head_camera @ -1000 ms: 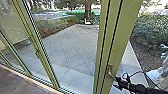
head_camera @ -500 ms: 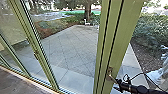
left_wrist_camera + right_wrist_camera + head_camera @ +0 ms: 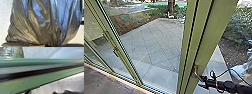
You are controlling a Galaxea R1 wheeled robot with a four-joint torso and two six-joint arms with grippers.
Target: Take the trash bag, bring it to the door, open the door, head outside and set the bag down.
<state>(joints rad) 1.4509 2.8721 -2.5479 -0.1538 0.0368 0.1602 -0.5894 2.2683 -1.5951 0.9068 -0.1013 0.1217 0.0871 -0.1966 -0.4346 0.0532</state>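
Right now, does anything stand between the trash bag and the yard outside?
Yes: between bag and paving, the head view shows a green door frame rightward, a robot arm at its handle, and a green-framed glass panel leftward. Whether glass fills the gap, I cannot tell.

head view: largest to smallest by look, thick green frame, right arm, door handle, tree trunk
1. Thick green frame
2. Right arm
3. Door handle and tree trunk: too alike to rank
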